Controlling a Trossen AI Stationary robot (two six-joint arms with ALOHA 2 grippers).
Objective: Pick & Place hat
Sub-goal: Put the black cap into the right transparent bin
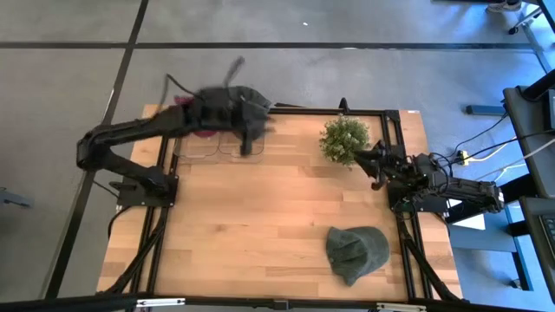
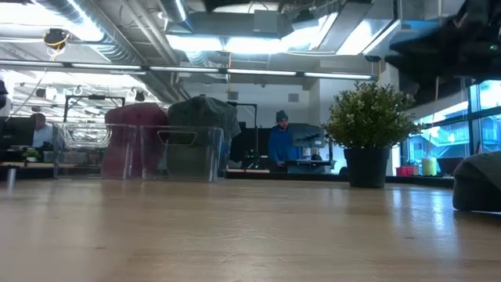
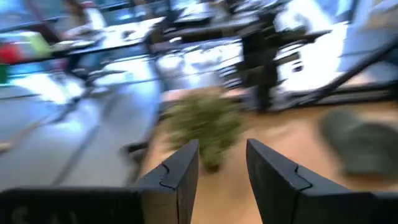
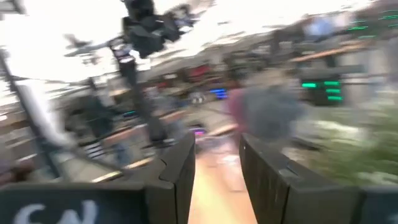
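Green hat (image 1: 356, 250) is just sitting on the counter (image 1: 260, 225) near the front right corner, nothing touching it. You can catch its edge in the low view too (image 2: 479, 182).

Left end effector (image 1: 251, 139) is up at the back of the counter, right by the clear bins (image 1: 208, 146). Fingers (image 3: 180, 177) are apart with nothing between them. The bins have a green hat (image 2: 202, 117) and a pinkish one (image 2: 135, 125) in them.

Right end effector (image 1: 375, 165) is over at the right edge, just beside the potted plant (image 1: 344, 139), well apart from the hat on the counter. Its fingers (image 4: 180, 168) have a gap too, nothing in them.

A person in blue (image 2: 279, 145) is standing way back in the room.
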